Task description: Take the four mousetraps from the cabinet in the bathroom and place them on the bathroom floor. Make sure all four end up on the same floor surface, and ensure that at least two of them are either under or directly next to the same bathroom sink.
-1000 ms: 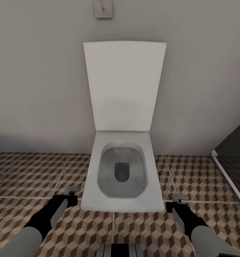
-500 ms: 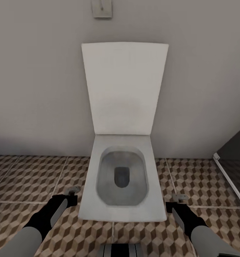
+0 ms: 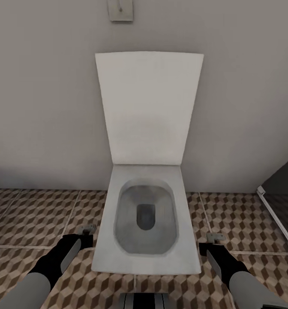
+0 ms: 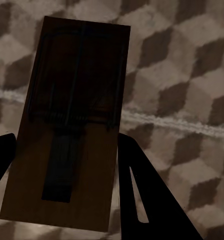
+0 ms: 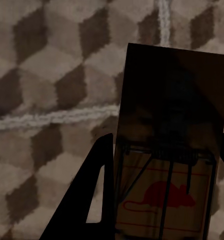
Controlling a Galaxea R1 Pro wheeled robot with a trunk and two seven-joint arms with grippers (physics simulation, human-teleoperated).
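In the left wrist view a dark-brown mousetrap (image 4: 72, 125) with a wire spring sits between my left gripper's black fingers (image 4: 142, 190), held above the cube-patterned bathroom floor (image 4: 182, 60). The right wrist view has a second mousetrap (image 5: 167, 125), printed with a red mouse, clamped between my right gripper's fingers (image 5: 99, 190) over the same tiles. In the head view my left gripper (image 3: 86, 230) hangs left of the toilet and my right gripper (image 3: 214, 237) right of it, both low over the floor (image 3: 32, 214). The cabinet and the other mousetraps are out of view.
A white toilet (image 3: 146, 257) with its lid up stands straight ahead against the grey wall, a flush plate (image 3: 120, 9) above it. A dark glass partition with a white frame (image 3: 277, 214) runs along the right. Tiled floor lies on either side of the toilet.
The whole head view has crept nearer to the toilet, which looks slightly larger and lower. Both arms keep the same pose, each still holding its trap.
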